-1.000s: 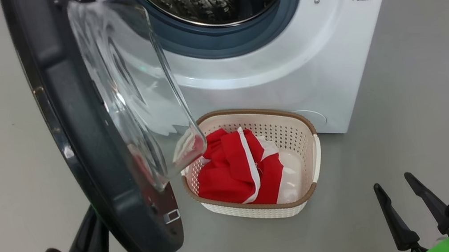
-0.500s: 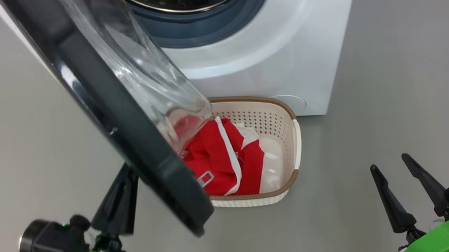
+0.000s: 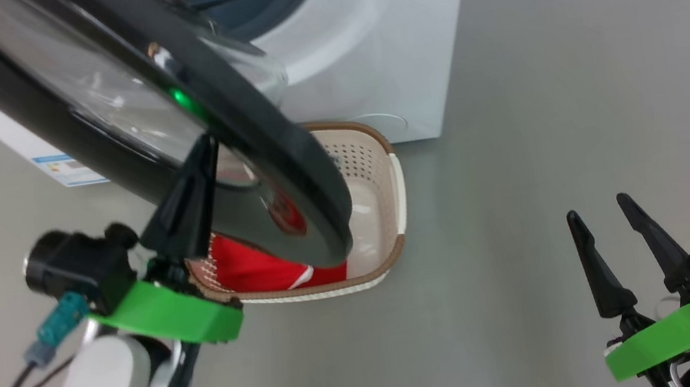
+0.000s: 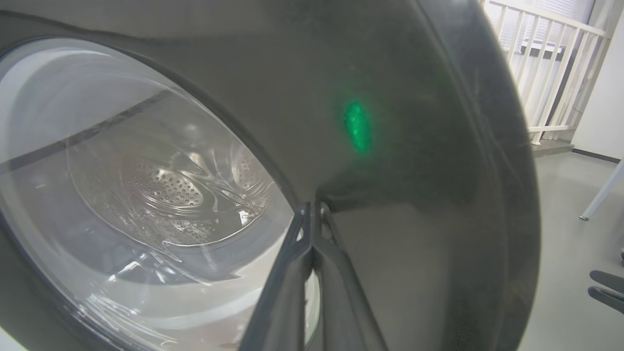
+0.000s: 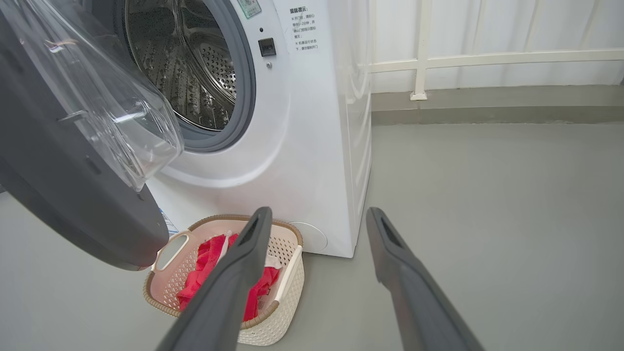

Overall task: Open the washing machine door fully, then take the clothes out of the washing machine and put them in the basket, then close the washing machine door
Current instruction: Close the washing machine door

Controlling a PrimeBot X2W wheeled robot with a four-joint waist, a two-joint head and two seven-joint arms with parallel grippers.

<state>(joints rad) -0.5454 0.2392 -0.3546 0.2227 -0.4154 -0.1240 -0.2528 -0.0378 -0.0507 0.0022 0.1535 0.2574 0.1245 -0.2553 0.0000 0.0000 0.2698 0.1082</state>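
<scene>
Washing machine (image 3: 363, 45), white and boxy, stands on the grey floor (image 3: 576, 80), its upper part cut off by the head view's top edge. The washing machine door (image 3: 292, 167) hangs partway open, swung out above the basket (image 3: 398, 193), which sits on the floor just in front of the machine. From the head, the door hides the basket's left half and most of the red clothes (image 3: 246, 271) lying inside it. The left gripper (image 3: 207, 145), fingers pressed together, has its tips against the door's outer black rim, just beside the glass window (image 4: 146, 185). The right gripper (image 3: 597, 205) hovers spread and empty, well apart to the basket's right.
</scene>
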